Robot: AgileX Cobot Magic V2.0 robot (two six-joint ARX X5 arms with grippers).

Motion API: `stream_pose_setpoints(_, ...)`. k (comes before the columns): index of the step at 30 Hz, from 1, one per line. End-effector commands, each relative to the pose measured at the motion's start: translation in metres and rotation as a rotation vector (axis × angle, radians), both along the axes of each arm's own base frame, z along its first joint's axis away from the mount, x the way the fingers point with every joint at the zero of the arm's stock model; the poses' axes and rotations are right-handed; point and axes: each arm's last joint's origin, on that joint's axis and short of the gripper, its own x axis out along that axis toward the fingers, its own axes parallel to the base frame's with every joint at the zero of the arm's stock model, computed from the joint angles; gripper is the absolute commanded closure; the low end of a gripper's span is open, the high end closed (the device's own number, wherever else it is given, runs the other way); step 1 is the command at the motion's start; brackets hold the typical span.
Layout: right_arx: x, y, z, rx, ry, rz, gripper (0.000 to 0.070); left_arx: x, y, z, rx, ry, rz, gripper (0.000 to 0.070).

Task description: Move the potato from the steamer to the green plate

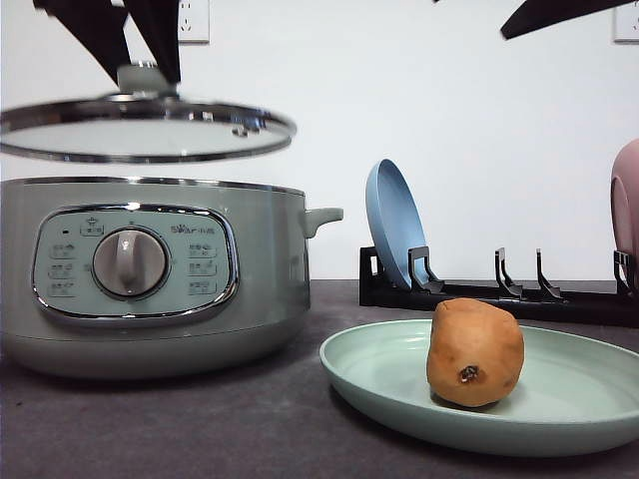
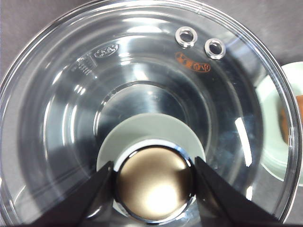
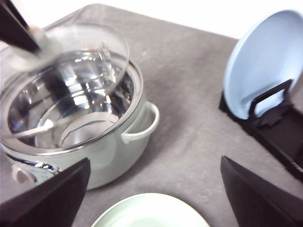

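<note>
The orange-brown potato (image 1: 475, 351) stands on the pale green plate (image 1: 579, 419) at the front right, with nothing touching it. To the left, the pale green steamer (image 1: 150, 279) is uncovered. Its glass lid (image 1: 150, 130) hangs level above it, with my left gripper (image 1: 145, 75) shut on the lid's knob (image 2: 154, 182). Through the lid (image 2: 142, 85) a strip of the potato (image 2: 283, 124) shows. My right gripper (image 3: 155, 161) is open, high above the green plate (image 3: 151, 210). The pot's inside shows bare shiny metal.
A black dish rack (image 1: 499, 294) stands at the back right, holding an upright blue plate (image 1: 394, 225) and a pink plate (image 1: 627, 210) at the right edge. The steamer's side handle (image 1: 324, 217) points toward the rack. Dark grey tabletop lies between pot and green plate.
</note>
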Motion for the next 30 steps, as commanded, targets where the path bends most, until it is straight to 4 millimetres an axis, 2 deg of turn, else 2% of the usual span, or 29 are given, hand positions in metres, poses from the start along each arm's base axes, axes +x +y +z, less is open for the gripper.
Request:
stream_pose_setpoints(1, -0.001, 0.000, 0.005, 0.008, -0.011, -0.002, 0.0144, 0.004, -0.004, 0.005, -0.020, -0.040, -0.007, 0.0700)
stream_pose_setpoints(30, -0.003, -0.002, 0.002, -0.010, 0.019, -0.006, 0.0144, 0.020, -0.015, -0.016, 0.008, 0.017, -0.025, 0.0700)
